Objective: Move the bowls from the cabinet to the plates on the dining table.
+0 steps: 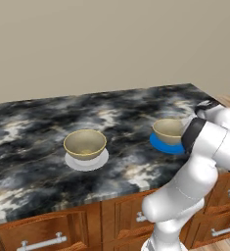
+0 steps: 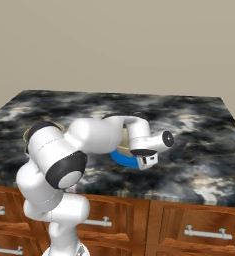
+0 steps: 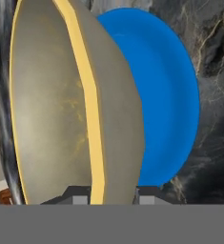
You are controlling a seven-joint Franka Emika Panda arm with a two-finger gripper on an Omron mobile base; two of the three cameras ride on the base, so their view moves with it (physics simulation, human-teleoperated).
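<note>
Marbled black stone veined with white is what I have under the arm: the dining table (image 1: pixel 33 122), with brown wooden drawers (image 1: pixel 43 233) and silver handles below its edge; on it I see two plates, each with a bowl on it. Toward the left of the left base view the pale plate (image 1: pixel 87 162) lies flat on the stone, and the first bowl (image 1: pixel 85 144) stands upright on it, tan inside showing, well apart from the arm; toward the right of that view the blue plate (image 1: pixel 165 144) lies well back from the table's front edge with the second bowl (image 1: pixel 168 130) upright on it, partly hidden behind my forearm. From the hand view the gripper (image 3: pixel 106 196) straddles the yellowish rim of that second bowl, one dark fingertip inside the wall and one outside, the jaws narrowed onto the wall, so I read it as gripping the bowl at its rim; the blue plate shows just behind the bowl's grey-olive outside; whether the foot actually rests on the plate I cannot tell. In the right base view the wrist bends down over the blue plate (image 2: pixel 123 159), with the bowl mostly hidden behind the arm.
</note>
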